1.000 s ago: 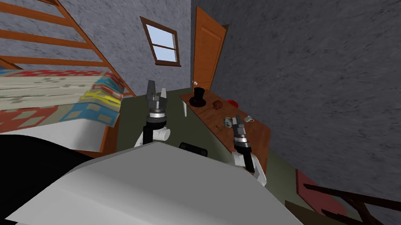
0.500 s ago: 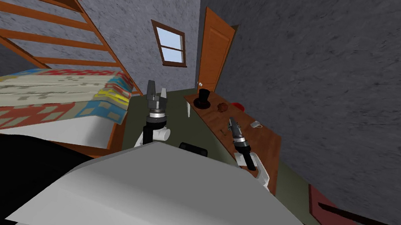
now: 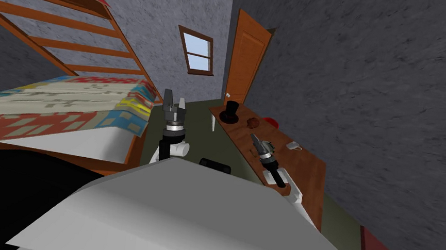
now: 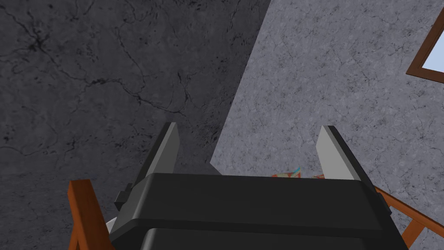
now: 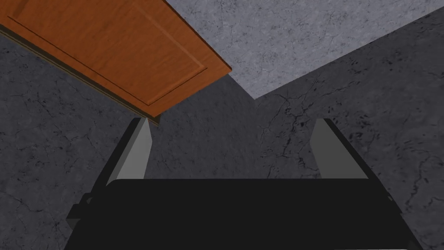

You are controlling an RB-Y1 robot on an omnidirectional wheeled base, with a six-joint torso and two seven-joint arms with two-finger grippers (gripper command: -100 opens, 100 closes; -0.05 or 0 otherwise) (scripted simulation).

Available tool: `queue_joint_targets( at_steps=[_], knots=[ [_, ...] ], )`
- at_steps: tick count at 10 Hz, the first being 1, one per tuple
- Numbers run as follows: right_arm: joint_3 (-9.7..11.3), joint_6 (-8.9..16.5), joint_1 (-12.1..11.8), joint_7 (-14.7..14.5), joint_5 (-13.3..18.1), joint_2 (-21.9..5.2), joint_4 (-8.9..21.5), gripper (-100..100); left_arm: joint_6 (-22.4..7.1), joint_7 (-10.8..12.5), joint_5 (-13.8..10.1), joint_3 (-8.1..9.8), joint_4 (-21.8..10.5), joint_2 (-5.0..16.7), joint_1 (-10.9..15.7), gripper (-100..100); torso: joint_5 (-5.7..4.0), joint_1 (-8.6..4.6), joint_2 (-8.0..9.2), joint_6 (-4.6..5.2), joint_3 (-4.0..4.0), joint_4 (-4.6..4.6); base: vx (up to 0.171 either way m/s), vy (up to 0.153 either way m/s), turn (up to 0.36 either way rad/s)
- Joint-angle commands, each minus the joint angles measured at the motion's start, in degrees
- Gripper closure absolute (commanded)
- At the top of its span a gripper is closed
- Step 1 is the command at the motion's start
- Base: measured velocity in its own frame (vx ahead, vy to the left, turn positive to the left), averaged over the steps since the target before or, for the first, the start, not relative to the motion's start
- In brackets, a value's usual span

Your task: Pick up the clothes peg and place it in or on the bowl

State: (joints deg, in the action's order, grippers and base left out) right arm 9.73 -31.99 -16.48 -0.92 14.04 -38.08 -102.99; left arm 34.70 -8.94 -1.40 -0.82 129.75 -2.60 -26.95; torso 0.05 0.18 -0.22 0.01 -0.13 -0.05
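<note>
A long brown table (image 3: 310, 171) runs along the right wall. On its far end stand a black hat-shaped thing (image 3: 229, 112), a brown lump (image 3: 253, 122) and a red bowl (image 3: 270, 120). A small white thing (image 3: 295, 146), too small to name, lies nearer on the table, to the right of my right gripper. My right gripper (image 3: 255, 137) hangs over the table's left edge, short of the bowl, and is open and empty (image 5: 232, 120). My left gripper (image 3: 173, 101) is raised over the floor between bed and table, also open and empty (image 4: 249, 126).
A bed (image 3: 63, 109) with a patterned cover stands on the left under a wooden bunk frame (image 3: 61, 26). A brown door (image 3: 247, 61) is on the right wall and a window (image 3: 197, 51) on the far wall. A green floor strip (image 3: 195, 128) runs between bed and table.
The whole head view has shifted, so I have moved; door, table and bed sit further right in it. My right gripper now hangs over the table's left edge instead of its middle. The left arm is unmoved.
</note>
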Motion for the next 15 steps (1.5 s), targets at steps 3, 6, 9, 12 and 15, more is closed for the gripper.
queue_joint_targets(
  at_steps=[3, 6, 9, 12, 15],
  knots=[
    [2.95, -2.05, 1.91, -0.75, 5.01, -5.12, 6.03, -100, 0.0, 0.0, 0.0, 0.0, 0.0, 0.0, -0.01, 0, 0.02, 0.08, -0.09, 0.05, -0.06, -0.03, 0.094, 0.06, 0.133],
    [5.43, -3.42, 3.07, -1.3, 9.39, -9.16, 11.72, -100, 0.0, 0.0, 0.0, 0.0, 0.0, 0.0, -0.01, 0, 0.02, 0.1, -0.07, 0.05, -0.05, -0.03, 0.093, 0.059, 0.114],
    [8.03, -4.58, 3.89, -1.91, 13.4, -12.9, 17.74, -100, 0.0, 0.0, 0.0, 0.0, 0.0, 0.0, 0.0, 0, 0.01, 0.04, 0.0, 0.03, 0.0, 0.0, 0.087, 0.045, 0.101],
    [10.67, -5.54, 4.41, -2.58, 18.12, -16.23, 23.82, -100, 0.0, 0.0, 0.0, 0.0, 0.0, 0.0, -0.01, 0, 0.03, 0.1, -0.11, 0.03, -0.07, -0.03, 0.113, 0.06, 0.072],
    [11.99, -5.95, 4.57, -2.92, 21.46, -17.72, 28.39, -100, 0.0, 0.0, 0.0, 0.0, 0.0, 0.0, -0.01, 0, 0.02, 0.06, -0.01, 0.04, -0.01, -0.01, 0.075, 0.036, 0.038]
  ],
)
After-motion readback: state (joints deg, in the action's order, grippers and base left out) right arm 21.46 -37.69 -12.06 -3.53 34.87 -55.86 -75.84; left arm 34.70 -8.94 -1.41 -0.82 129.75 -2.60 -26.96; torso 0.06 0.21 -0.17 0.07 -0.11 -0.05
